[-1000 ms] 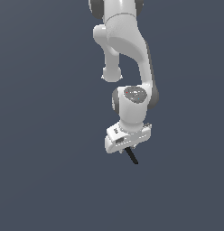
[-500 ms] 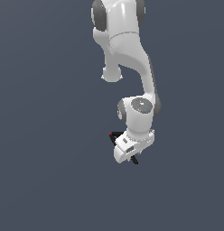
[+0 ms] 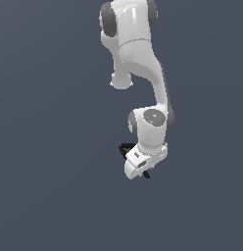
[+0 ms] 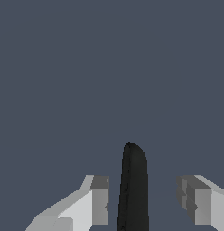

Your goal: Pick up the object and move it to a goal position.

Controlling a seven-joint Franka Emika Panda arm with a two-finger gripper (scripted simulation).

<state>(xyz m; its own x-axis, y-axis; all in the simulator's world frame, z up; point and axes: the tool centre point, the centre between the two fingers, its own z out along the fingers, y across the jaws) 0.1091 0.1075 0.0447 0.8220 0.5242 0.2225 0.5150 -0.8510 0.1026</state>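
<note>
In the exterior view, going from left to right, the first thing met is the small black spring clamp point(image 3: 126, 148). Its red-tipped end pokes out on the exterior view's left of the white end effector point(image 3: 135, 171), and a dark handle end shows just past the end effector on the other side. The clamp sits low against the dark grey surface point(image 3: 50, 186), directly under the arm's wrist.

In the wrist view, the left finger point(image 4: 99, 200) comes first, then a black handle of the clamp standing between the fingers, then the right finger point(image 4: 194, 198). There are clear gaps on both sides of the handle, so the end effector is released and straddling the clamp, not gripping it.

By my reading, the approach is done and the fingers are lined up. Closing on the clamp, lifting it and carrying it to the goal are all left. No goal marker is visible in either view.
</note>
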